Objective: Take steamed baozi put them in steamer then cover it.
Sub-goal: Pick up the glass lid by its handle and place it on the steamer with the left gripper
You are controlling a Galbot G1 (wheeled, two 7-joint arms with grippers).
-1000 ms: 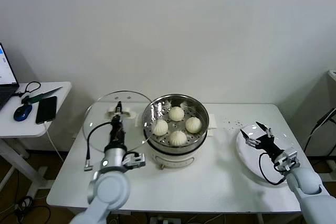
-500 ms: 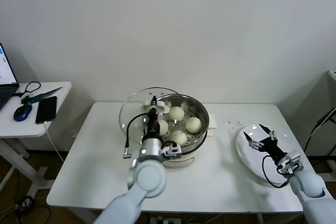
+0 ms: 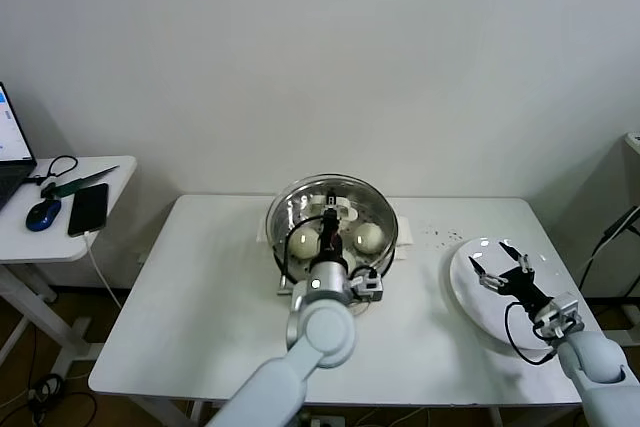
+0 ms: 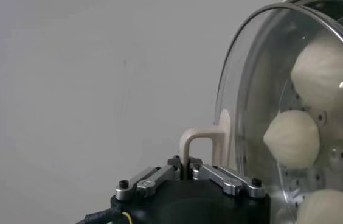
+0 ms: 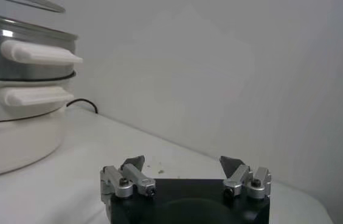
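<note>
**Glass lid held over the steamer, not yet seated**

The glass lid (image 3: 332, 209) hangs directly above the steamer (image 3: 385, 244), carried by the left gripper (image 3: 329, 209), whose fingers are pressed together on the lid's white bar handle (image 4: 203, 141). In the left wrist view the handle stands up between the closed jaws and the clear pane lies just beyond it, with the baozi (image 4: 292, 139) visible through the glass on the perforated tray.

The relation that matters for the coming move is lid rim against pot rim. In the head view the lid's circle nearly matches the pot's circle, and the handle sits roughly over the pot's centre, so the lid seems about centred. The right wrist view shows a sliver of the lid's edge (image 5: 34, 5) still above the steel rim, apart from it and slightly tilted. So my judgement is that what remains is mostly a straight descent with a little levelling, not a sideways shift.

All four buns lie inside the pot, so the loading step looks done and only the covering is left.

The right gripper (image 3: 508, 272) waits well apart over the white plate (image 3: 470, 292) at the table's right end, its fingers spread wide and empty; the left arm is plainly the one placed for this step.
</note>
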